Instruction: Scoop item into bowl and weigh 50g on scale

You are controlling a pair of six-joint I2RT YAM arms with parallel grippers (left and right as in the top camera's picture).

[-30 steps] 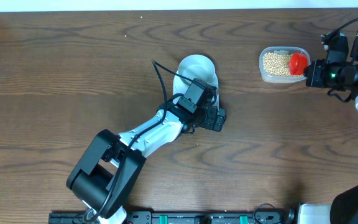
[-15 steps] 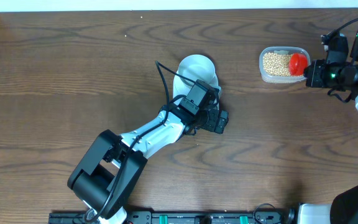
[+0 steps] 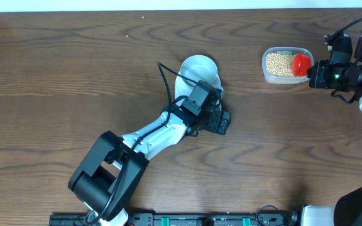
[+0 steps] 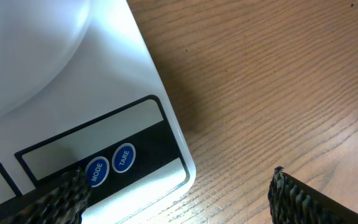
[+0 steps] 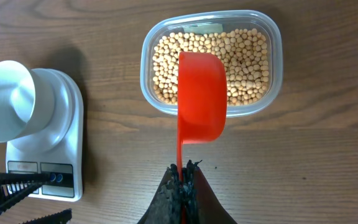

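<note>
- My right claw [image 5: 182,178] is clamped tight on the red scoop [image 5: 201,93] handle, cup over the beans [image 5: 247,62] in the tub [image 5: 273,43], far-right corner of the desk [image 3: 55,75].
- My left claw [image 4: 179,196] gapes wide, holding nothing, at the scale [image 4: 123,87] front; the bowl [image 3: 198,68] sits on it, mid-desk.

Glossy scale [image 4: 126,81]; red scoop [image 5: 202,93], seemingly plastic.

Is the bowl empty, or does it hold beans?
Empty: the bowl, on the scale, shows a bare inside. The beans lie in the tub, under the right gripper's scoop.
</note>
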